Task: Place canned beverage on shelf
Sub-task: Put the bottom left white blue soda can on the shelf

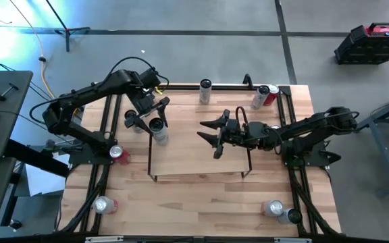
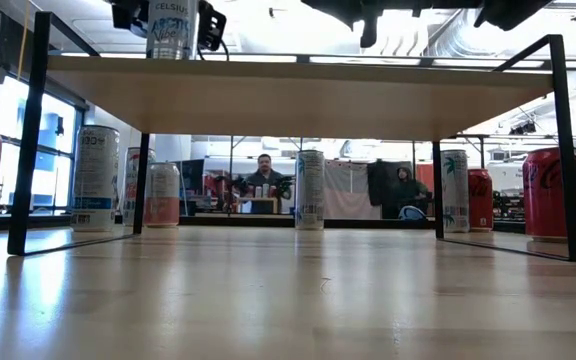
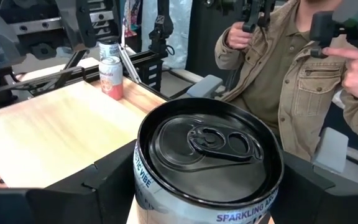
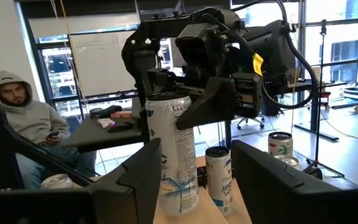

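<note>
step: release can | can (image 1: 158, 129) upright on shelf (image 1: 198, 158), gripped between left gripper (image 1: 148, 117) fingers | right gripper (image 1: 210, 133) open, empty | advice: lift straight, avoid tipping

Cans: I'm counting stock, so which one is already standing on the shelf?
The white Celsius can at the shelf's left end, with the left gripper closed on it. Every other can stands on the table.
</note>
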